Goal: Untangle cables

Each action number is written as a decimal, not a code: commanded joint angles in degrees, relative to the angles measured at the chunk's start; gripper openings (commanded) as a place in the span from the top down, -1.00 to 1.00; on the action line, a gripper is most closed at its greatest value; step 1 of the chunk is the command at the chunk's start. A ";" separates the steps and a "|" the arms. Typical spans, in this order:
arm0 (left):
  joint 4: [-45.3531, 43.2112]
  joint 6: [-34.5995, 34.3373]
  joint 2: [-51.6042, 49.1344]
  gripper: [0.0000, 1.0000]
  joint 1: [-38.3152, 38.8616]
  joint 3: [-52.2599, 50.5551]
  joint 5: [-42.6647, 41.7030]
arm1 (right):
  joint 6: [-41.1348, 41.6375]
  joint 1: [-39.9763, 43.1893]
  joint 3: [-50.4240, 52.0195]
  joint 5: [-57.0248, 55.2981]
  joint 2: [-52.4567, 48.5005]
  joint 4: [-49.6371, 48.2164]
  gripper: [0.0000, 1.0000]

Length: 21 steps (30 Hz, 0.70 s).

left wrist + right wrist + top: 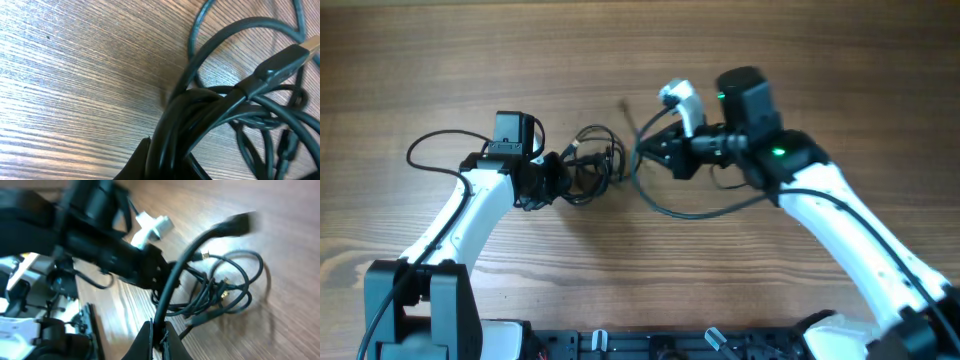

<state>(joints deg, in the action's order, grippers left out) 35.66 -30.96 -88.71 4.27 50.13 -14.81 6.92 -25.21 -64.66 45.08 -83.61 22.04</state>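
A: Nearest first: right gripper (159,337) is pinching fully shut on a single black cable (172,287), low on the strand. The cable is arcing up and away to a moulded plug (240,224).
B: Left?
A: Left gripper (553,178) is clamping narrow on a bundle of strands (195,125) at the edge of the knotted clump (592,162). The clump is lying on the wooden table (440,60) between the two grippers, touching the left one.
B: How's it going to be handling?
A: I'm judging it light and floppy, with some spring, since the loops are holding their curve instead of lying flat (the jacket is looking smooth, so it's probably sliding through a loose pinch). Not fragile, but I'd be avoiding yanks at the plug necks.
B: Where would you be grabbing?
A: On cord just behind a plug, like the USB plug (280,62) lying across the top of the bundle. A free end is giving you something to feed back through a loop. Pulling on the bundle mid-knot is likely only tightening it.
B: Farther out?
A: A wide loop (700,210), seemingly the right arm's own cable, is sweeping out beneath the right arm, apart from the clump. I can't tell whether the right-held cable's other end is running into the knot.
B: Bins, trays?
A: I'm not seeing any container in any view. The cables are lying straight on the table.
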 commanded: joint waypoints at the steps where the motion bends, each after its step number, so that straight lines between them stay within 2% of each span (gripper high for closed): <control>1: 0.15 -1.27 -0.33 0.92 0.11 -0.35 4.92 | 1.46 2.32 -1.64 -1.57 2.62 4.35 0.91; 4: 0.13 -1.27 -0.33 0.92 0.11 -0.35 4.85 | 7.50 2.58 -1.03 -20.09 1.38 12.04 0.91; 6: 0.13 -1.25 -0.33 0.92 0.11 -0.35 4.31 | 9.53 2.58 0.22 -23.04 0.46 13.20 0.91; 8: -0.66 -1.22 -0.33 0.92 0.11 -0.35 0.15 | 12.66 2.58 2.23 -22.75 -0.83 13.66 0.91; 11: -4.61 -0.33 -0.31 0.92 -0.13 -0.33 -11.28 | 17.33 2.56 5.70 -22.10 -2.99 14.49 0.91; 12: -7.65 1.05 -0.31 0.92 -0.33 -0.28 -17.25 | 17.22 2.56 6.91 -20.94 -3.37 14.47 0.91; 18: -18.64 1.29 -0.31 0.92 -0.48 -0.28 -36.26 | 17.22 2.56 12.13 -14.82 -3.61 12.52 0.92; 21: -18.27 7.87 -0.31 0.92 -0.48 -0.28 -40.06 | 16.50 2.56 12.59 -12.72 -3.63 8.63 0.91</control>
<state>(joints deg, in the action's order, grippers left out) 17.50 -29.65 -88.97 4.34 49.89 -45.80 23.57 -23.03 -52.73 29.12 -86.94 33.01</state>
